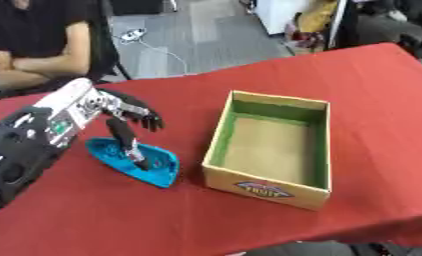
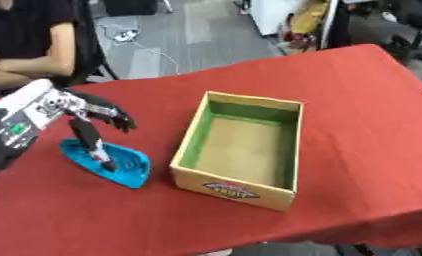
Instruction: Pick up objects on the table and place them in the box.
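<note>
A blue boat-shaped object [image 1: 165, 168] lies on the red tablecloth [image 1: 92, 215], just left of the box. My left hand [image 1: 116, 106] hangs over its far end, reaching in from the left. The thumb [image 1: 124, 136] points down towards the blue object's hollow, still above it. The fingers [image 1: 147, 118] stretch to the right above it, only slightly bent, and do not close round it. The cardboard box [image 1: 216, 142] has a green inner lining and a printed label on its front wall. Nothing shows inside it. My right hand is out of sight.
The table's front edge runs close below the box, falling away at the lower right. A person with folded arms sits behind the far left edge. Bare red cloth stretches right of the box and in front of the blue object.
</note>
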`<state>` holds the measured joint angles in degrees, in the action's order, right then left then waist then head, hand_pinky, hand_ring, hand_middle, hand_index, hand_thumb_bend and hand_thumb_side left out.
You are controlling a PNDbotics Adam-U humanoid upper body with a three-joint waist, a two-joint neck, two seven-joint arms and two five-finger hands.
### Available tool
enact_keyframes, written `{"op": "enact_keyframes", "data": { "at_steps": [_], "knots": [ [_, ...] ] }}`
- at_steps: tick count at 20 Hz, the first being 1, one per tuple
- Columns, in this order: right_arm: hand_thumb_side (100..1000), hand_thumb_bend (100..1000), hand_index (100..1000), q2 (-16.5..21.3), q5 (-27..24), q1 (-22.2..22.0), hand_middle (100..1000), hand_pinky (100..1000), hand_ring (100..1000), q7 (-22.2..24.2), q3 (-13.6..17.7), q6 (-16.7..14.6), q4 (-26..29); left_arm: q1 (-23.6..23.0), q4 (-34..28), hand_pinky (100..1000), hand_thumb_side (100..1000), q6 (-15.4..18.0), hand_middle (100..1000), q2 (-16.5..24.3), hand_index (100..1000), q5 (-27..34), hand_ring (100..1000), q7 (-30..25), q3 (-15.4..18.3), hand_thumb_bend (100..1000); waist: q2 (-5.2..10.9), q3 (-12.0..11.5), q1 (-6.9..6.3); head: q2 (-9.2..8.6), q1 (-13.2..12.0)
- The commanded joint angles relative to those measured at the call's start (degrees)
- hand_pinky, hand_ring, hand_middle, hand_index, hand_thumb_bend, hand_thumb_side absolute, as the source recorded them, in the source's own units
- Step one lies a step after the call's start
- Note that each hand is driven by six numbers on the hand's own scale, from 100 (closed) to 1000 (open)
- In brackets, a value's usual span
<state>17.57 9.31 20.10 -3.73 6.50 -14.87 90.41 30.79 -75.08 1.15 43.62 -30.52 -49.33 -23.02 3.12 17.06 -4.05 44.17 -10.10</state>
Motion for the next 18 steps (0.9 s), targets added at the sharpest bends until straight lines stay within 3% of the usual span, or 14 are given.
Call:
{"op": "enact_keyframes", "data": {
  "at_steps": [1,18],
  "knots": [
    [963,457,996,0.3,0.0,1.4,828,602,807,0.1,0.0,-0.2,1.4,0.7,-0.1,892,379,0.1,817,0.5,950,0.2,879,0.4,0.2,1000,0.29,0.1,0.15,-0.05,-0.4],
    [963,456,996,0.0,-0.1,1.9,828,603,806,0.2,-0.1,-0.2,1.7,0.1,2.3,880,365,0.8,778,-2.3,926,0.0,844,0.9,-0.8,960,-0.11,0.6,0.04,-0.05,-0.6]
  ]
}}
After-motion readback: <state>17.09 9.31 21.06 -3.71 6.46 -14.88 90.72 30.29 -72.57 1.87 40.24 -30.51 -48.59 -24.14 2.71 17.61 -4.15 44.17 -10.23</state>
